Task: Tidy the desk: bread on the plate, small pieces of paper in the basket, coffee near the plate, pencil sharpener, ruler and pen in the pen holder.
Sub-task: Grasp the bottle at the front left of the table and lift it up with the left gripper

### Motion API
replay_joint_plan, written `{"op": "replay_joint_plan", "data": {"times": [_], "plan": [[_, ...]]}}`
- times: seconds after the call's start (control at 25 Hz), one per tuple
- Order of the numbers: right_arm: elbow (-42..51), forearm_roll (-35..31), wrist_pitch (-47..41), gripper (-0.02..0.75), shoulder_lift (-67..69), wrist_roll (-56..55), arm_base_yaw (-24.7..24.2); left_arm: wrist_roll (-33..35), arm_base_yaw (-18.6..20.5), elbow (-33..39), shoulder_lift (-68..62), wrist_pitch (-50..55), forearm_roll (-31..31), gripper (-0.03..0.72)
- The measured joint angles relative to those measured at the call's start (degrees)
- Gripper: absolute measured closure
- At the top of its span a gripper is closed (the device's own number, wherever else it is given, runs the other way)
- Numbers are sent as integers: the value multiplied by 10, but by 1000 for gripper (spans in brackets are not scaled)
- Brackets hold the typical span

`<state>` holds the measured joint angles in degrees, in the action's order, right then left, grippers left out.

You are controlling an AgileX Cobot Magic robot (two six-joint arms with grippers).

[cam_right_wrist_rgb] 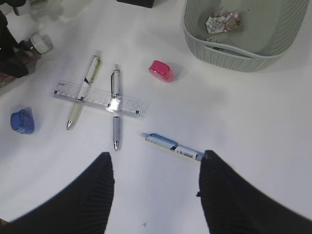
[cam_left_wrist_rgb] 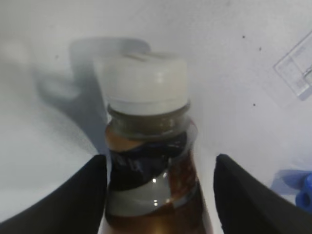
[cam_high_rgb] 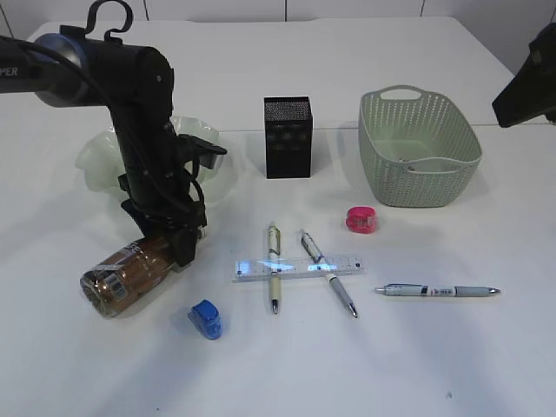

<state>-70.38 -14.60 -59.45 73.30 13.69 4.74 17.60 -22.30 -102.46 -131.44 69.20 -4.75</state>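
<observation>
The coffee lies on its side on the desk, white cap toward the plate. My left gripper is open astride its neck; one finger touches the bottle and the other stands off it. The ruler lies across two pens; a third pen lies to the right. My right gripper hangs open and empty above that pen. Pink and blue pencil sharpeners sit on the desk. The bread is out of view.
The pen holder stands at the back centre. The basket at back right holds a crumpled paper. The right arm is raised at the far right edge.
</observation>
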Motion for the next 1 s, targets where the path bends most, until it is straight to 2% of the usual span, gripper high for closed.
{"op": "replay_joint_plan", "data": {"times": [0.48, 0.88, 1.0], "plan": [[0, -1, 0, 294, 0, 0, 0, -1, 0, 0, -1, 1, 0, 393], [0, -4, 0, 295, 0, 2, 0, -9, 0, 0, -1, 1, -7, 402], [0, -4, 0, 294, 0, 2, 0, -19, 0, 0, 3, -1, -29, 404]]}}
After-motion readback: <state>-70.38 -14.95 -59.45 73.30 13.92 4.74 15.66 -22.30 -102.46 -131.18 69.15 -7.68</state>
